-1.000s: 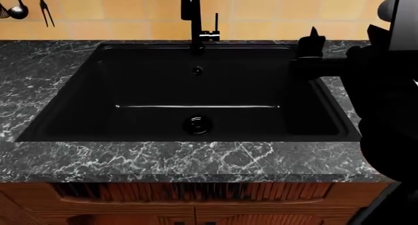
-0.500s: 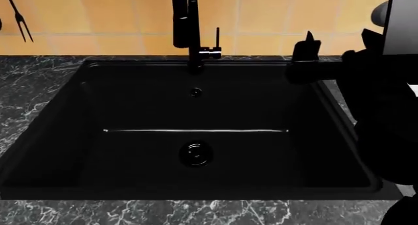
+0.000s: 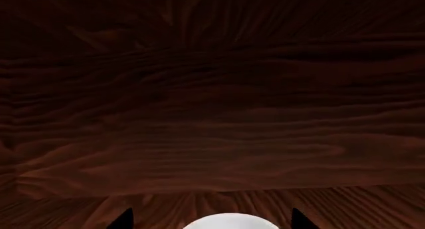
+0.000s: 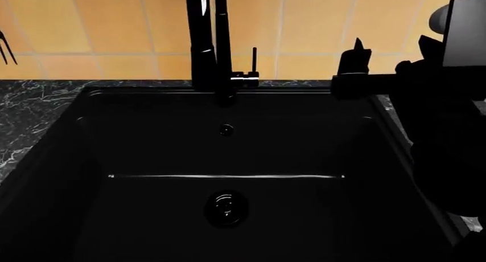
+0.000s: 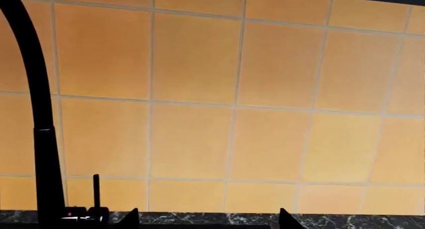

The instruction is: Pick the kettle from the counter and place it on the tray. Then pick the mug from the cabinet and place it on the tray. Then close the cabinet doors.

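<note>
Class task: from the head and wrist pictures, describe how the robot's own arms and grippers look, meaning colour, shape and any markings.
The right arm is bulky and matt black, with a light grey block near its top. The right gripper is black, its fingers ending in pointed tips. In the left wrist view, only two dark pointed fingertips of the left gripper show. No cables or markings are visible.

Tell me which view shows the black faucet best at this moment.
The head view: the faucet rises behind the sink basin, base and side lever visible, top cropped. The right wrist view shows its curved neck and side lever against the orange tiles. The left wrist view shows none of it, just dark wood.
</note>
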`<state>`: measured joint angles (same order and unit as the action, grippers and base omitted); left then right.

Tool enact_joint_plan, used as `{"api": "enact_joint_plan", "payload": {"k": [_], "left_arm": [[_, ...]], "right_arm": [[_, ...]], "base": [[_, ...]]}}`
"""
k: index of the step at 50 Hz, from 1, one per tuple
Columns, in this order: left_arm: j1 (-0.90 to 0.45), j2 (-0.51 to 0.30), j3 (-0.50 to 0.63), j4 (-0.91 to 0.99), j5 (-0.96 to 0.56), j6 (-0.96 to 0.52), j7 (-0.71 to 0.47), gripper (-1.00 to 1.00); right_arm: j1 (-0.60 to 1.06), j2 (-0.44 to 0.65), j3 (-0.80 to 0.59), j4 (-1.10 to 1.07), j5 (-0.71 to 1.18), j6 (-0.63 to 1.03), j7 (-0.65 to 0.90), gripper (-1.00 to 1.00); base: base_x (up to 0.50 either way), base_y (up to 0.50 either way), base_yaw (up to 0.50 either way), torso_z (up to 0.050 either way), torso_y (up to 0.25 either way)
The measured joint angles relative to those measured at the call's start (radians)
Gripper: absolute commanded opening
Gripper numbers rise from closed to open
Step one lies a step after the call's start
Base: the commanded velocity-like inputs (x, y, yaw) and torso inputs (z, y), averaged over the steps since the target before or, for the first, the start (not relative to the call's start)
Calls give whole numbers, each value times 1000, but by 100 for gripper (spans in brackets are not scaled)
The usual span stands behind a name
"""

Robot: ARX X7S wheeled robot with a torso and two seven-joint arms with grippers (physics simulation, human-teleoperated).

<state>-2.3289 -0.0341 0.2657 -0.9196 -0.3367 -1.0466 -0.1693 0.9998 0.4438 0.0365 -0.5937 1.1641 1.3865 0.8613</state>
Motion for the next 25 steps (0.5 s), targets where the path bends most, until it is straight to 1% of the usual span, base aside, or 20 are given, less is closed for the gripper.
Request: {"api": "enact_joint_plan", "payload": {"k": [16, 25], "left_arm": [[66, -2, 9, 31, -29, -73, -26, 100], [88, -4, 13, 49, -30, -70, -36, 100]], "right_arm": [[-22, 11, -20, 2, -18, -41, -12, 100], [-40, 17, -39, 12, -41, -75, -31, 100]], "base": [[0, 0, 0, 0, 0], [0, 0, 0, 0, 0]]}}
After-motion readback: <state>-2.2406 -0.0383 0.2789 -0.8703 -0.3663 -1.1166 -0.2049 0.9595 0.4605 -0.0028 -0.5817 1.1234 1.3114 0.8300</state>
